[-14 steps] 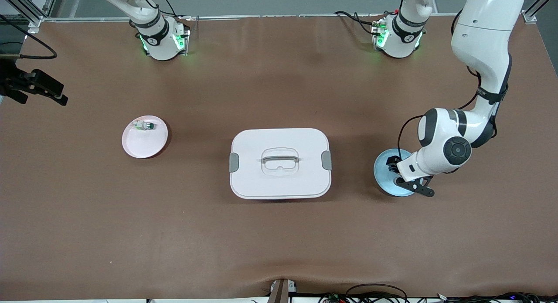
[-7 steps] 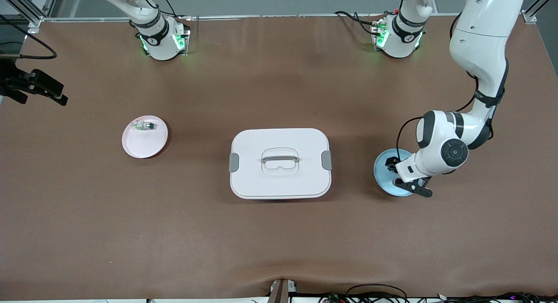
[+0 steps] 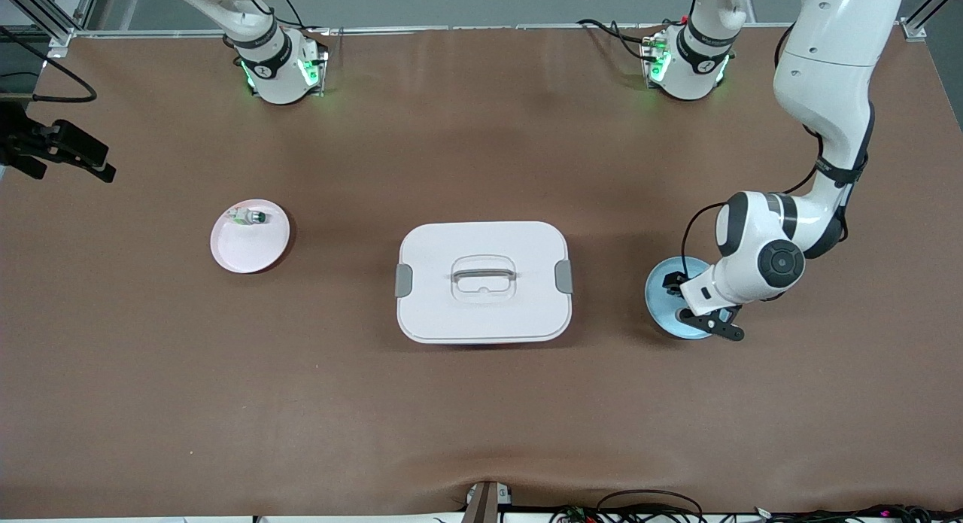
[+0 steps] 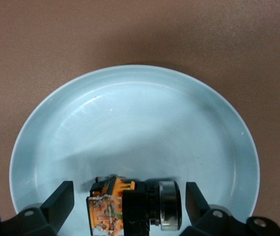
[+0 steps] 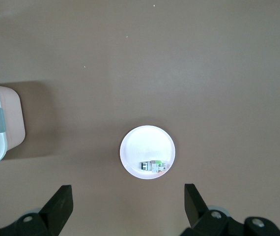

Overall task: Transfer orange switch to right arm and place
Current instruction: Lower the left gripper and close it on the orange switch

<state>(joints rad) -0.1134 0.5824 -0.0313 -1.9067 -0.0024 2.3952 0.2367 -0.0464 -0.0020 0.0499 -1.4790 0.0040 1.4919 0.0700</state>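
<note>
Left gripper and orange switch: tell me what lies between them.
Nothing: in the left wrist view the open left gripper straddles the orange switch lying in the blue plate.

You've got the lidded container [image 3: 483, 281] mid-table. One plate [image 3: 665, 306] sits beside it toward the left arm's end, with the orange switch [image 4: 132, 209] lying in it near the middle. The left gripper [image 4: 125, 209] is low over that plate, fingers either side of the switch, not touching. Another plate [image 3: 244, 252] sits toward the right arm's end, holding a second switch [image 3: 249, 217]. The right gripper [image 5: 127, 209] hangs high over it.
</note>
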